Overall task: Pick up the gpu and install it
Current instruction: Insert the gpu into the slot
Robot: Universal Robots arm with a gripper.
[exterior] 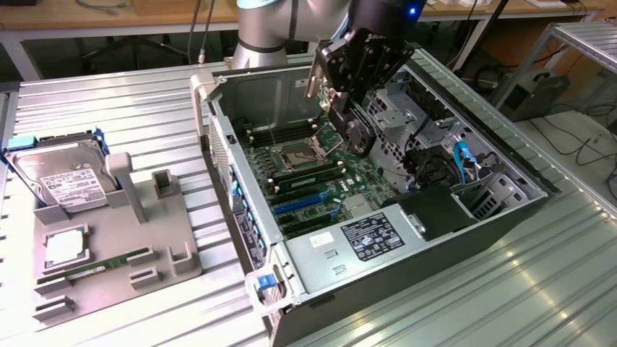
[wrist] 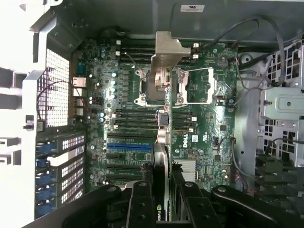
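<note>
**One gpu (wrist: 160, 164), held over an open case**

Gripper (wrist: 164, 197) clamped on the card's flat faces, card carried on edge. Silvery bracket (wrist: 166, 47) at the end far from the fingers. Held above the motherboard (exterior: 318, 173) inside the tower case (exterior: 214, 123), not yet seated. Long axis apparently crossing the blue expansion slot (wrist: 129, 147), which lies below, just beside the card's edge.

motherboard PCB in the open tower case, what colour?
Dark green; the flat motherboard shows best in the wrist view.
</note>
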